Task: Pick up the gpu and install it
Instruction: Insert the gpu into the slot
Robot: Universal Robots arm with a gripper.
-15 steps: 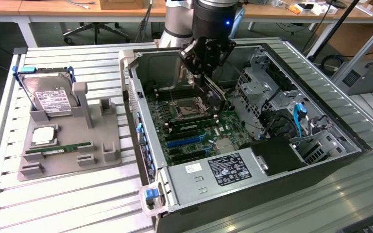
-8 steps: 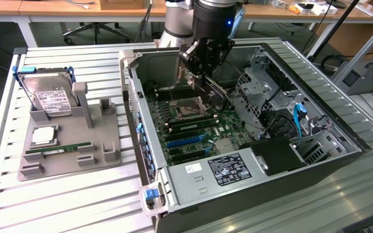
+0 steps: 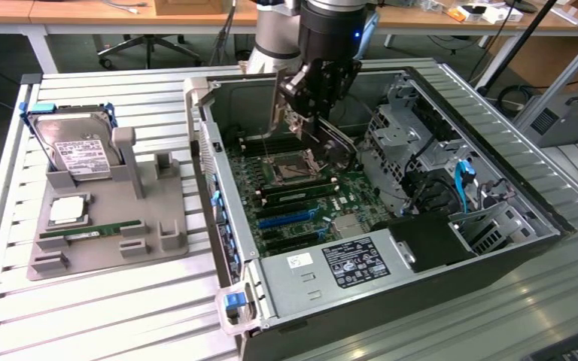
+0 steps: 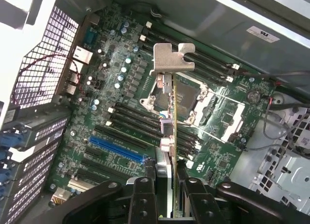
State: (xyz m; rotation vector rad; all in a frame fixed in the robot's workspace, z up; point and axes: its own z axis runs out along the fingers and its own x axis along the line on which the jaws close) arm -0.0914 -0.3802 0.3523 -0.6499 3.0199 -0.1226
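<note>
My gripper (image 3: 314, 101) hangs inside the open computer case (image 3: 530, 218), above the motherboard (image 3: 299, 195). It is shut on the gpu (image 3: 333, 144), which hangs below the fingers, tilted, over the processor socket area. In the wrist view the gpu (image 4: 175, 117) shows edge-on between my two black fingers (image 4: 144, 195), its silver bracket (image 4: 172, 59) at the far end. The card is held clear above the board, with the blue expansion slot (image 4: 116, 149) and black slots off to one side of it.
A grey parts holder (image 3: 98, 256) on the slatted table at the exterior view's left carries a hard drive (image 3: 78, 154), a processor (image 3: 68, 210) and a RAM stick (image 3: 93, 229). Inside the case are a power supply (image 3: 345, 263), drive cages (image 3: 409, 135) and cables.
</note>
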